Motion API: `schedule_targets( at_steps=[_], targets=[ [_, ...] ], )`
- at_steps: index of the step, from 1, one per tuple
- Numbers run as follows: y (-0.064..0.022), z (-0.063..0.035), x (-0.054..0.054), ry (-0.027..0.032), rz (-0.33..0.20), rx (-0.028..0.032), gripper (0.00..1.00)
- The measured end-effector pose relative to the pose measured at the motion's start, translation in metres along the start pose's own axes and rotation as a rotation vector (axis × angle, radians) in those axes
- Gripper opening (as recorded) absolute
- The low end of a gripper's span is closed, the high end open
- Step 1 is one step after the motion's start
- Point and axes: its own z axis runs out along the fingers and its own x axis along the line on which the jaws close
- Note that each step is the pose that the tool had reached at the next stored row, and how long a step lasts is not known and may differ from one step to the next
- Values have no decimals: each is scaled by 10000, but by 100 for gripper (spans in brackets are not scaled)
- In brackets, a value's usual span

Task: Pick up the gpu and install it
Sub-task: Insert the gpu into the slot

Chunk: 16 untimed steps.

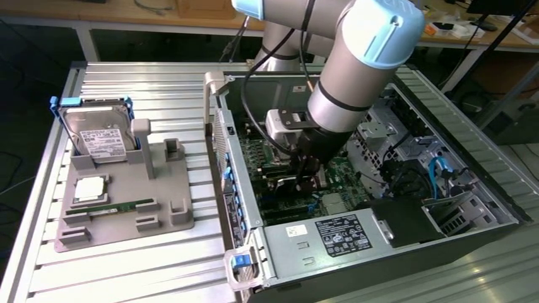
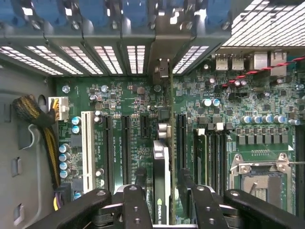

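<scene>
Your pincer (image 2: 162,183) stands partly open inside the computer case (image 1: 471,183), one finger (image 2: 140,177) on each side of the gpu (image 2: 161,171). Whether the pads are pressing on the card you cannot tell. The gpu stands on edge over the motherboard (image 2: 119,95), running up toward the rear slot grille (image 2: 71,57) between black expansion slots; its lower edge is hidden, so whether it is seated is unclear. In the exterior view the pincer covers most of the card.

The case lies open on a ribbed metal counter (image 1: 135,265). At the exterior view's left a grey holder (image 1: 126,208) carries a hard drive (image 1: 101,136) upright, a processor (image 1: 89,188) and a memory stick (image 1: 118,207). A wooden bench (image 1: 126,12) runs behind.

The white label (image 1: 296,230) and black label (image 1: 344,235) on the power supply (image 1: 337,246) are too small to read; the logo on the card's edge is also unclear.
</scene>
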Motion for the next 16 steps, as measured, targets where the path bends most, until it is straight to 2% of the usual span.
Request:
schedule_targets(
  at_steps=[9,16],
  targets=[
    [9,-146,-14,-1,-1,25,40],
    [12,-211,-26,-1,-1,28,40]
  ],
)
